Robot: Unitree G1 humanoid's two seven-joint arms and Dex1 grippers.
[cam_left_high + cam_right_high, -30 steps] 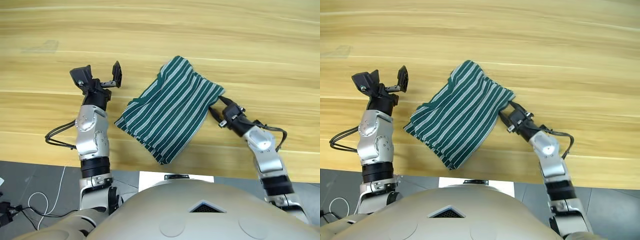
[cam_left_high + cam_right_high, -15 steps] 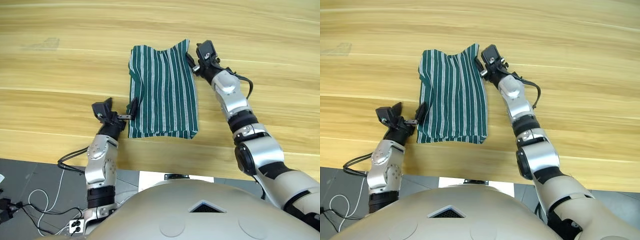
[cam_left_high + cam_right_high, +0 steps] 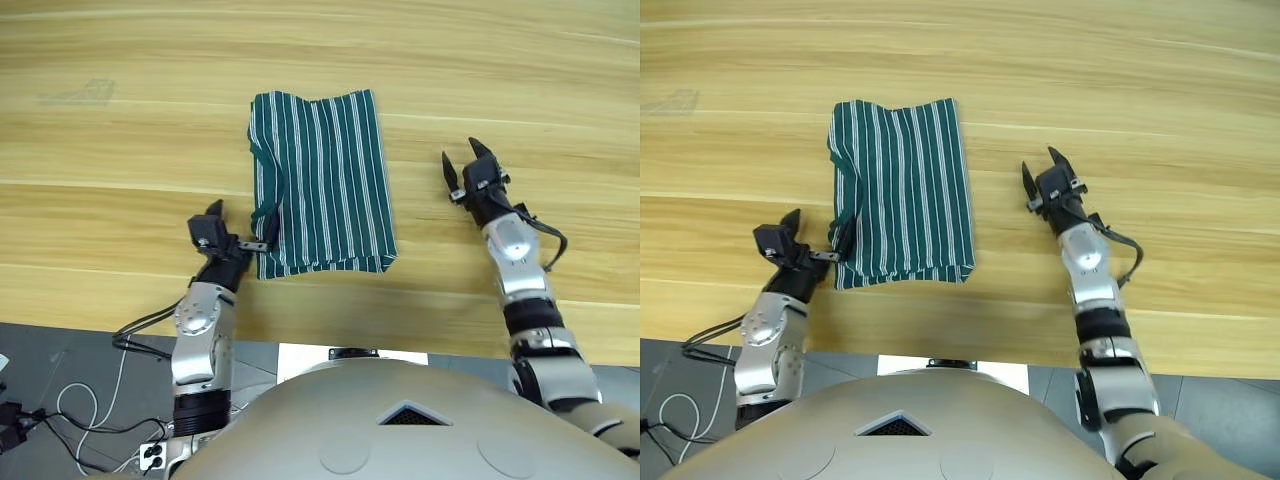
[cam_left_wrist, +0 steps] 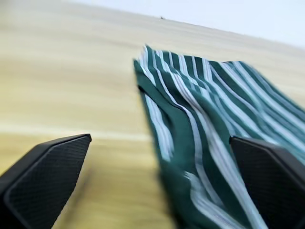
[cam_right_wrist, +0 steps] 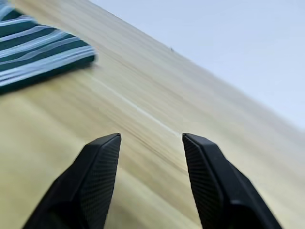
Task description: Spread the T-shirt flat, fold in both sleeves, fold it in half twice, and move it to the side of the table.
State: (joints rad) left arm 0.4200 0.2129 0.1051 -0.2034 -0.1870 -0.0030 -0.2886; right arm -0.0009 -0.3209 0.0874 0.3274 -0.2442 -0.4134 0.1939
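From the head camera, the T-shirt (image 3: 322,180), green with thin white stripes, lies folded into a tall rectangle on the wooden table (image 3: 520,70), a little left of the middle. Its stripes run from 12 to 6 o'clock. Its 9 o'clock edge is rumpled, with a narrow flap doubled over. The left gripper (image 3: 240,232) sits at the shirt's 7 o'clock corner with its jaws spread wide. One finger is at that corner's hem and the other is out over bare wood on the 9 o'clock side. The right gripper (image 3: 459,155) is at 3 o'clock from the shirt, apart from the cloth. Its two fingers are parted and point toward 12 o'clock, with bare table beneath them.

In the left wrist view, the left gripper (image 4: 157,191) is wide open, and one black, textured fingertip (image 4: 45,176) shows at each side. The T-shirt (image 4: 214,119) runs away from the camera between them. Its layered edge is bunched just ahead of the gap and lies closer to one finger than to the other. Whether that finger presses on the fabric cannot be told.

In the right wrist view, the right gripper (image 5: 152,181) is moderately open and holds nothing, with wood grain between its fingers (image 5: 97,186). A corner of the T-shirt (image 5: 38,52) lies flat on the table (image 5: 190,119), well apart from the tips.
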